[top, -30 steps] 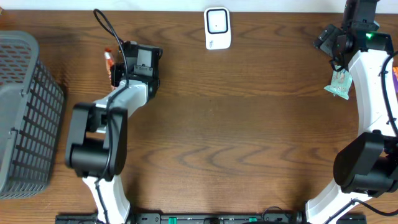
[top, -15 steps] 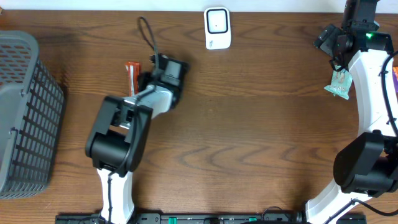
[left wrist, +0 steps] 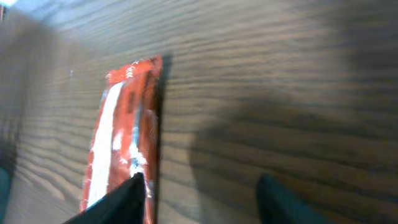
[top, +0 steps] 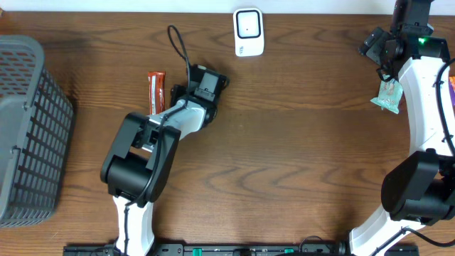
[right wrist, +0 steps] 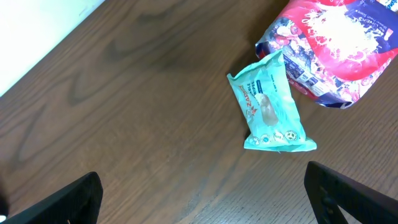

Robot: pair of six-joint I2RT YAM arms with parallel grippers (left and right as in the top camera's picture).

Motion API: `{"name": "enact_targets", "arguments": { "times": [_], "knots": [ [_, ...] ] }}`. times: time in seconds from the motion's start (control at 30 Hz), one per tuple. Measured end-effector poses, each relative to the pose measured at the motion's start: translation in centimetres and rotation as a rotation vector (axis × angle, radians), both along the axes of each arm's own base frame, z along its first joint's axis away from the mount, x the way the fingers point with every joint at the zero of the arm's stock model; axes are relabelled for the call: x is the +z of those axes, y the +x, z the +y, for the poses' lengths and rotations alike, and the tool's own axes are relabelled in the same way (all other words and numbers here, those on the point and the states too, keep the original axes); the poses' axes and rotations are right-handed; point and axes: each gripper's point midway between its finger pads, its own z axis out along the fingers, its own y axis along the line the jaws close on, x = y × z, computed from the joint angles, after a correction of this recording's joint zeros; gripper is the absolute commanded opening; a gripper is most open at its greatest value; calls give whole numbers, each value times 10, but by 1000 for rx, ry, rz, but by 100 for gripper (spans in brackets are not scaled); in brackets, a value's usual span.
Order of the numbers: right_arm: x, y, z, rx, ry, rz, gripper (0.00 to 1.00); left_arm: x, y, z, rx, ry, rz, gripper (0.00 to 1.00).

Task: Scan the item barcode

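Left of centre in the overhead view, the red snack bar (top: 156,91) lies flat on the table (top: 284,142), just beside my left gripper (left wrist: 200,186). Its fingers stand partly apart over bare wood, holding nothing. My right gripper (right wrist: 202,186) hangs wide open, empty, above a teal packet (right wrist: 270,106).

A red-orange snack bar (left wrist: 124,137) with a white stripe, dark brown wood-grain table (top: 284,142), white scanner (top: 249,32), grey grid-walled basket (top: 28,128), teal pouch (right wrist: 270,106), red, white and blue bag (right wrist: 329,50).
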Motion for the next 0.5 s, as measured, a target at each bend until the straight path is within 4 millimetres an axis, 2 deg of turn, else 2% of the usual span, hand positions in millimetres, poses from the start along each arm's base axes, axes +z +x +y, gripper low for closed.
{"name": "enact_targets", "arguments": {
  "times": [0.17, 0.27, 0.37, 0.5],
  "knots": [
    [0, 0, 0, 0, 0, 0, 99, 27, 6, 27, 54, -31, -39, 76],
    [0, 0, 0, 0, 0, 0, 99, 38, 5, 53, 100, -27, -37, 77],
    [0, 0, 0, 0, 0, 0, 99, 26, -5, 79, 128, -58, 48, 77],
    [0, 0, 0, 0, 0, 0, 99, 5, -13, 93, 123, -218, 142, 77]
  ]
}}
